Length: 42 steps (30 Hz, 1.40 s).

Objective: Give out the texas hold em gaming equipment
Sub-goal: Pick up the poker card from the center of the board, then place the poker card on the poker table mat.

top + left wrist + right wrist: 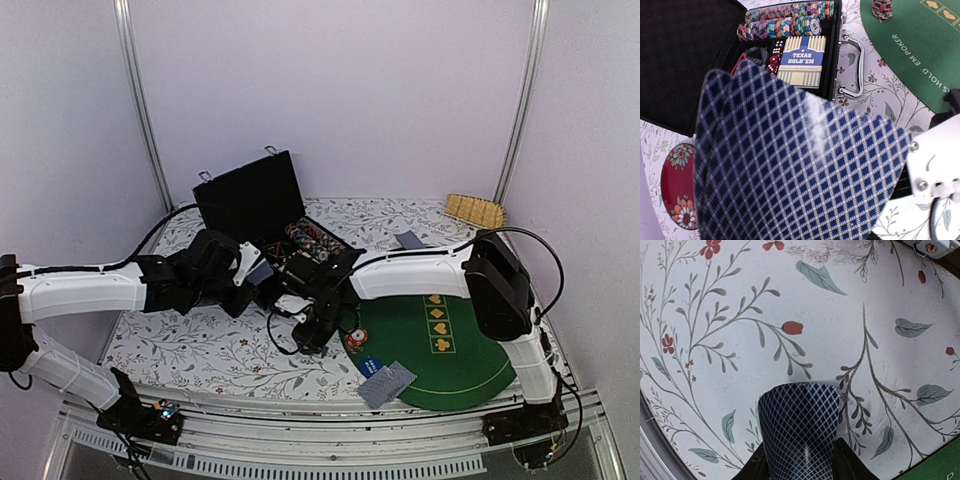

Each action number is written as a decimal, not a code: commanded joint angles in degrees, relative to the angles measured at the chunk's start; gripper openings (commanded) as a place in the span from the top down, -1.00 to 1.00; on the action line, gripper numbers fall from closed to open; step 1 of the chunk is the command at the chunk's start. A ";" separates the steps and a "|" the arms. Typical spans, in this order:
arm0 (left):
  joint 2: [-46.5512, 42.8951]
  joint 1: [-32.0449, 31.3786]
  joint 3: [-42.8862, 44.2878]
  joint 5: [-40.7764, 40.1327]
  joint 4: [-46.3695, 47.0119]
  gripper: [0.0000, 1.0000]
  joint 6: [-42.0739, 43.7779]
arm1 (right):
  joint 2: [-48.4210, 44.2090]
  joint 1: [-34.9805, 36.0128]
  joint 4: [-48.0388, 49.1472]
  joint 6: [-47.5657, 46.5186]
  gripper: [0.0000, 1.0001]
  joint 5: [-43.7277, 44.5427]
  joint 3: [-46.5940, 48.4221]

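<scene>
The left pincer (pixel 262 275) pinches diamond-backed cards (pixel 800 160) beside the black case (pixel 680 60) holding a "TEXAS HOLD'EM" box (pixel 802 60); the right pincer (pixel 800 462) pinches one card (pixel 800 425).

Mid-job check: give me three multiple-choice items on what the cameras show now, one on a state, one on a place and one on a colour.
1. The case is: A shut; B open; C upside down.
2. The lone chip stack stands: A in the case; B on the case's lid; C on the mat.
3. The back of the card in the right tool is: A red; B plain green; C blue lattice.

Key:
1 B, its lid stands raised with the inside showing.
2 C, it sits near the mat's left edge in the top view.
3 C, the right wrist view shows the blue criss-cross.
</scene>
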 commanded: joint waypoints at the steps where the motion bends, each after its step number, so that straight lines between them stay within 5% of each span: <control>1: -1.59 0.58 -0.47 -0.04 1.46 0.12 0.38 | -6.28 -2.01 2.16 0.79 0.22 -5.95 -1.96; 10: -1.68 0.57 -0.47 -0.13 1.27 0.12 0.38 | -16.26 -7.91 5.67 2.27 0.28 -17.74 -7.16; 19: -1.52 0.56 -0.39 0.02 1.35 0.12 0.55 | -31.79 -28.03 -0.55 0.02 0.23 -16.31 -22.40; 24: -1.37 0.54 -0.29 0.03 1.14 0.11 0.53 | -28.94 -36.11 -3.20 -2.99 0.23 -0.24 -27.03; 32: -1.47 0.57 -0.38 0.16 0.99 0.12 0.49 | -17.92 -40.37 5.23 -0.92 0.21 3.45 -22.59; 37: -1.37 0.55 -0.25 0.13 0.81 0.12 0.55 | -14.41 -40.20 6.27 0.85 -0.11 7.48 -21.18; 39: -1.41 0.56 -0.29 0.28 0.82 0.11 0.49 | -15.74 -39.32 6.06 0.12 -0.41 8.66 -21.60; 40: -1.41 0.54 -0.37 0.43 0.88 0.11 0.45 | -16.70 -38.53 6.13 -1.99 -0.87 9.16 -22.08; 42: -1.26 0.50 -0.38 0.41 1.15 0.12 0.68 | -18.54 -36.76 6.21 -5.53 -0.98 10.69 -23.00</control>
